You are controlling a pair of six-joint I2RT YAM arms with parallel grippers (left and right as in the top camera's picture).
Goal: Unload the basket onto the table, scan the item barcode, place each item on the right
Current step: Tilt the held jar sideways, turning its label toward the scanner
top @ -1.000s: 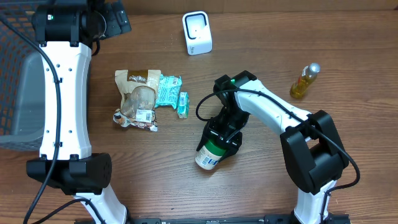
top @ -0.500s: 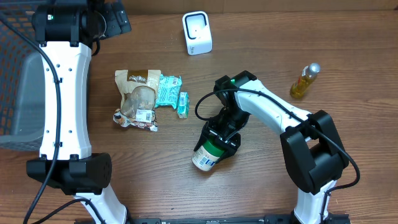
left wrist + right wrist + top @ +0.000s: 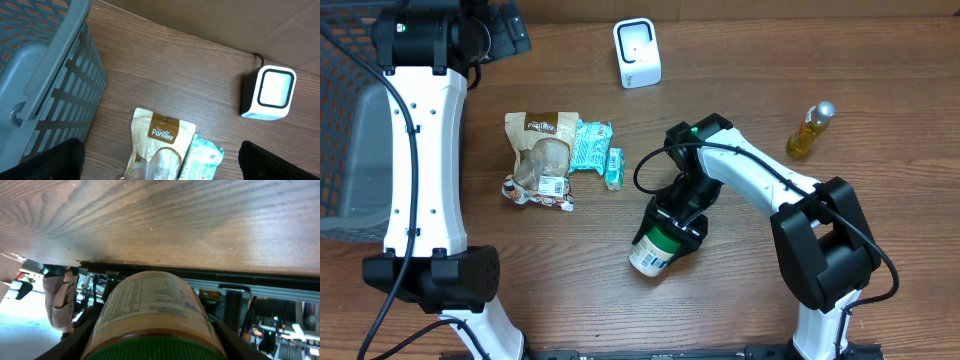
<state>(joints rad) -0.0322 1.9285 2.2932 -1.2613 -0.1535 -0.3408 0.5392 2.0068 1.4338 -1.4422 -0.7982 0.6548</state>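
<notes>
The brown pouch (image 3: 162, 137) reads "PanTree" in white letters across its top. The green-capped bottle (image 3: 150, 305) wears a label of dense fine print, but none of it is legible from here.

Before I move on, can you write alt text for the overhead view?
The right claw grips a green-capped bottle near the middle of a wooden table. A white scanner stands at the far edge; snack packets lie left of the bottle, and a grey basket sits far left.

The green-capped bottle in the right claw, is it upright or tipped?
Tipped. Overhead shows the bottle side-on, label visible; the right claw grips its capped end, base pointing lower left.
</notes>
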